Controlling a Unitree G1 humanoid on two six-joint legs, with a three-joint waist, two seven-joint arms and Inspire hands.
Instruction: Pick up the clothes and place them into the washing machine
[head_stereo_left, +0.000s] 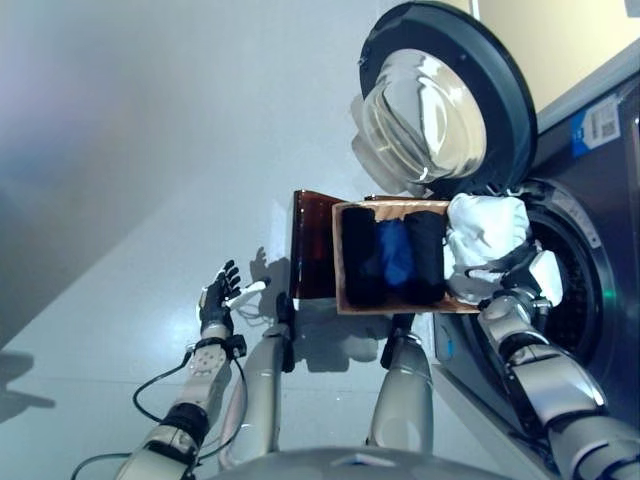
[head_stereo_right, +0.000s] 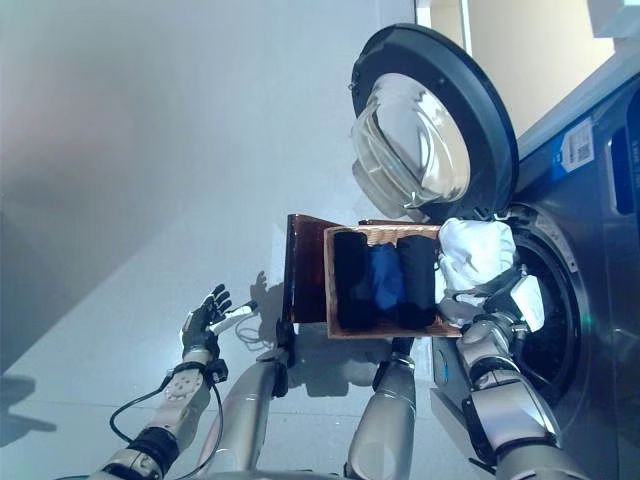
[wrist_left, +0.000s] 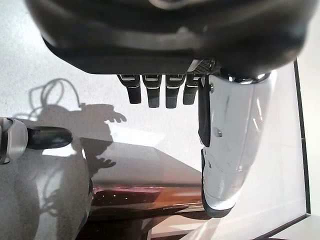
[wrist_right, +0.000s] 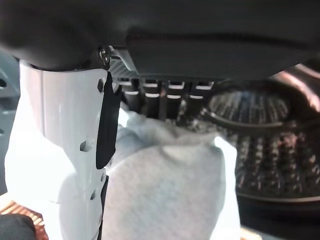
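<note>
My right hand (head_stereo_left: 520, 275) is open by a white garment (head_stereo_left: 485, 228) at the round opening of the washing machine (head_stereo_left: 575, 270), just past the basket's edge. In the right wrist view the white cloth (wrist_right: 165, 185) bunches under the fingers (wrist_right: 150, 97), with the perforated drum (wrist_right: 260, 145) beyond. A wicker basket (head_stereo_left: 340, 255) in front of the machine holds rolled black clothes (head_stereo_left: 358, 262) and a blue one (head_stereo_left: 395, 252). My left hand (head_stereo_left: 217, 298) hangs open over the floor, left of the basket, holding nothing.
The machine's round glass door (head_stereo_left: 430, 100) stands swung open above the basket. A dark brown lid or panel (head_stereo_left: 312, 245) stands against the basket's left side. Pale grey floor (head_stereo_left: 150, 150) spreads to the left.
</note>
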